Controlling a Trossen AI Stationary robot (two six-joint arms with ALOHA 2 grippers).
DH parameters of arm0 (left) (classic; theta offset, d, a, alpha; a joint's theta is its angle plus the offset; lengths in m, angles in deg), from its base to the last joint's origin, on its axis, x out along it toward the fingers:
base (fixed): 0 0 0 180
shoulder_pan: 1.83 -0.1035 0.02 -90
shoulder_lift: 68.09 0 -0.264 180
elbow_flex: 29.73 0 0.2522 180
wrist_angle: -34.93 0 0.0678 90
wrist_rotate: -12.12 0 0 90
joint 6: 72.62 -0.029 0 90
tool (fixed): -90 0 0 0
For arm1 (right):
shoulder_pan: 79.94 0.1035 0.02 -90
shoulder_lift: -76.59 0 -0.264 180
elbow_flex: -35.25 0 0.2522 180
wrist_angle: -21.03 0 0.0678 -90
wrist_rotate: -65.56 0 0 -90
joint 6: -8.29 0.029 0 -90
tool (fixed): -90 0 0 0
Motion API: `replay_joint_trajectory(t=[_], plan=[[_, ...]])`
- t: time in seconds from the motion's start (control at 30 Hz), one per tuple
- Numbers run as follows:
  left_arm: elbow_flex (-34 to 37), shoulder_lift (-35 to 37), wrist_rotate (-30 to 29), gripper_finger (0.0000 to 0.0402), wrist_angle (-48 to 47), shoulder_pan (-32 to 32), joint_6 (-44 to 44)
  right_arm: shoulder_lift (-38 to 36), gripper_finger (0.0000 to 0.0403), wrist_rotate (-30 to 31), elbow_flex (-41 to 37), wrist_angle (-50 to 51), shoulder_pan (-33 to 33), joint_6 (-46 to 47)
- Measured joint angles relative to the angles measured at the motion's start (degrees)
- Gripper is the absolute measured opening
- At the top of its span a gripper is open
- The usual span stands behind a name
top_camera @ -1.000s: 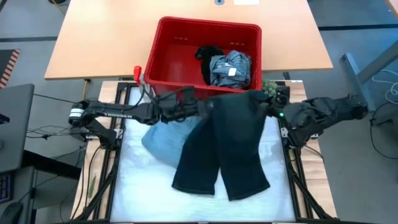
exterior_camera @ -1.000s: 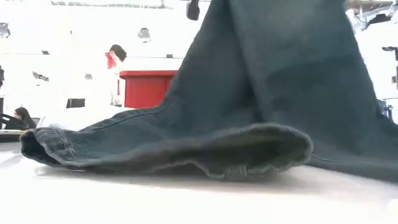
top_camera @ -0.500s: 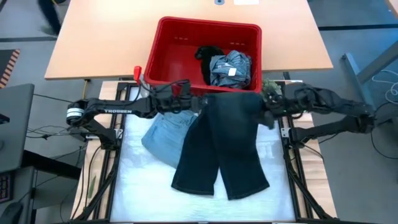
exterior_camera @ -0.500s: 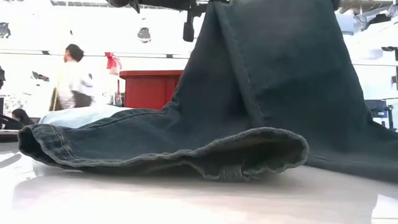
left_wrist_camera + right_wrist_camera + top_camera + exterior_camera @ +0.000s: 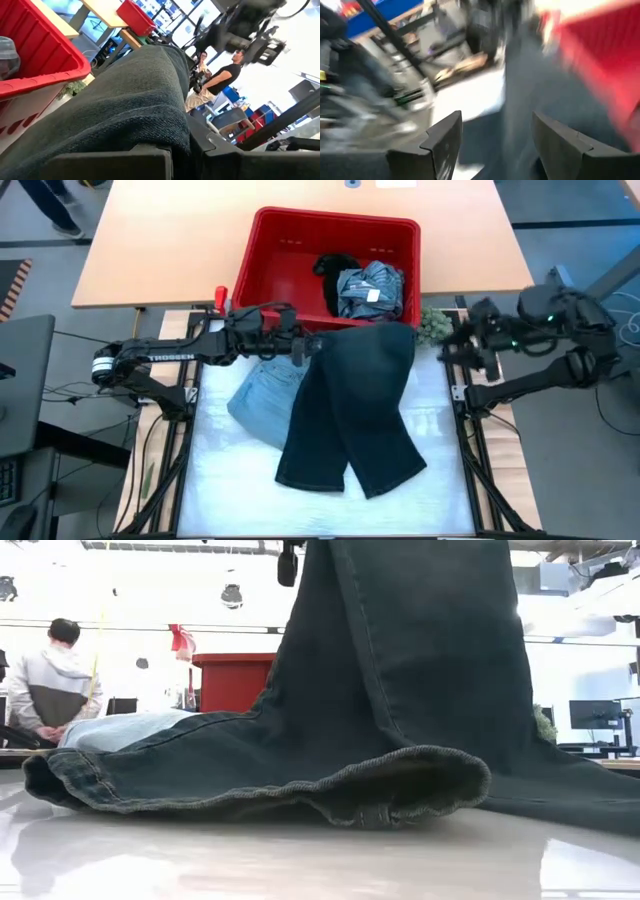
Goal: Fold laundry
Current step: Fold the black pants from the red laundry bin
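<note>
Dark navy jeans [image 5: 352, 405] hang from my left gripper [image 5: 305, 346], which is shut on their upper end just in front of the red basket [image 5: 290, 240]. Their leg ends [image 5: 400, 780] lie on the table. A light blue garment [image 5: 258, 395] lies partly under them on the table's left side. More laundry [image 5: 368, 288] sits in the basket. My right gripper [image 5: 478, 340] stands open and apart from the cloth, beyond the table's right edge; its wrist view shows nothing between the fingers [image 5: 445, 142]. My left gripper pinches the upper end of the jeans at its left corner [image 5: 150, 130] between its two fingers. The fingers reach in about level from the table's left. The cloth bunches over them. The jeans hang below, with the leg hems [image 5: 350, 470] resting on the table.
A small green fuzzy ball [image 5: 432, 323] sits at the basket's near right corner. The wooden table [image 5: 170, 250] carries the basket behind the white work surface [image 5: 440, 430]. In the low view a person [image 5: 55, 680] stands in the room behind.
My right gripper has opened, let go of the upper right corner of the jeans, and pulled back up and toward the table's right edge. The freed corner has sagged, so the jeans hang narrower from my left gripper alone, which has drifted slightly left. The legs stayed on the table.
</note>
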Motion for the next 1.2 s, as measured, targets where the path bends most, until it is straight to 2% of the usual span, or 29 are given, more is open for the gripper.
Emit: replay_joint_trajectory(t=[0.07, 0.13, 0.33, 0.43, 0.57, 0.7, 0.97, 1.2], plan=[[0.0, 0.0, 0.4, 0.0000, 0.1, 0.0, 0.0, 3.5, 0.0260, 4.2, 3.3, -4.0, -0.1, -11.3], [0.0, 0.0, 0.4, 0.0000, 0.0, 0.0, 0.2, 7.5, 0.0260, 7.9, 5.6, -7.2, -0.8, -18.1], [0.0, 0.0, 0.4, 0.0000, 0.0, 0.2, 0.7, 22.6, 0.0261, 4.8, 15.3, -4.8, -6.5, -33.5], [0.0, 0.0, 0.4, 0.0000, 0.0, 0.3, 1.1, 30.1, 0.0261, 3.8, 23.6, 2.3, -9.4, -35.4], [0.0, 0.0, 0.4, 0.0000, 0.0, 0.5, 0.7, 40.4, 0.0261, -2.4, 36.3, 18.6, -13.2, -34.9], [0.0, 0.0, 1.2, 0.0000, -0.4, 0.5, 0.4, 43.3, 0.0261, -4.0, 33.3, 20.5, -13.5, -37.0], [0.0, 0.0, 1.4, 0.0000, -0.7, 0.5, -1.1, 46.5, 0.0261, -4.4, 33.1, 23.5, -13.7, -38.8], [0.0, 0.0, 3.8, 0.0000, -0.4, 0.5, -3.0, 46.5, 0.0260, -4.6, 33.1, 24.1, -13.6, -37.8]])
